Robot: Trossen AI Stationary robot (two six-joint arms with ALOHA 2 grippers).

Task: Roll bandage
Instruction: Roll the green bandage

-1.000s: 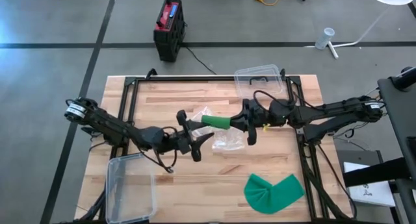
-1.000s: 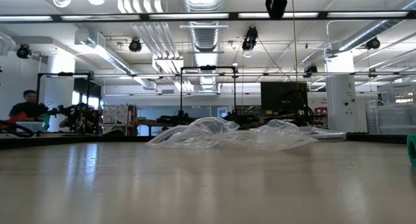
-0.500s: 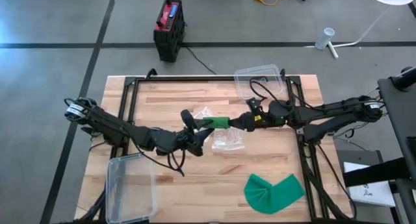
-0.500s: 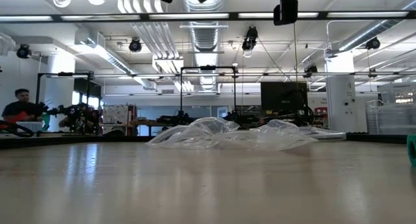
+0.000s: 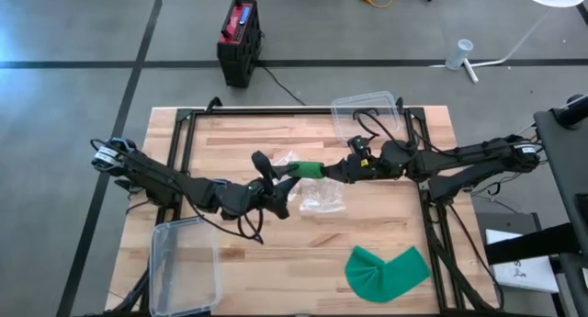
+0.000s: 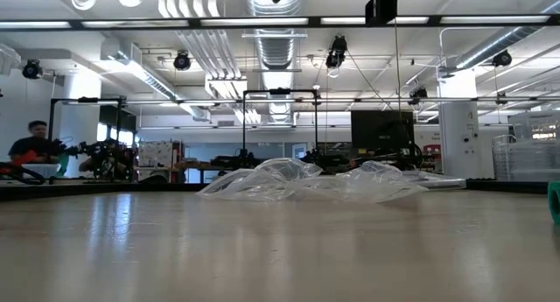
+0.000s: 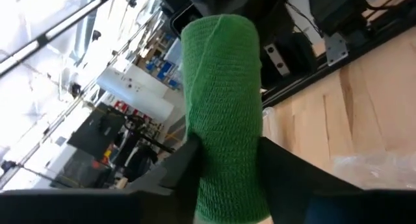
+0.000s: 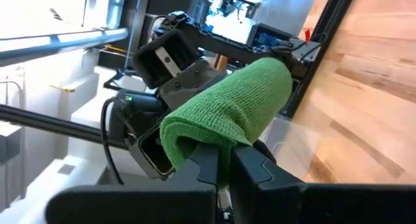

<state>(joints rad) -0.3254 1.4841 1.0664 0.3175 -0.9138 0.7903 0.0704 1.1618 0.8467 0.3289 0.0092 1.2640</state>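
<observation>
Green bandage roll (image 5: 308, 168) held in the air above mid-table, between both arms. Right gripper (image 5: 333, 172) has its fingers (image 8: 207, 164) pinched together on one end of the roll. Left gripper (image 5: 278, 184) meets the other end, a finger (image 7: 175, 169) on each side of the roll and touching it. Crumpled clear plastic bag (image 5: 317, 196) lies on the wooden table (image 5: 276, 253) below. A loose green bandage strip (image 5: 386, 271) lies well apart, near the table's front edge on the right arm's side.

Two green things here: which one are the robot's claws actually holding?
The rolled green bandage, held in the air between the left gripper and right gripper. The flat green bandage piece lies untouched at the table's front edge.
</observation>
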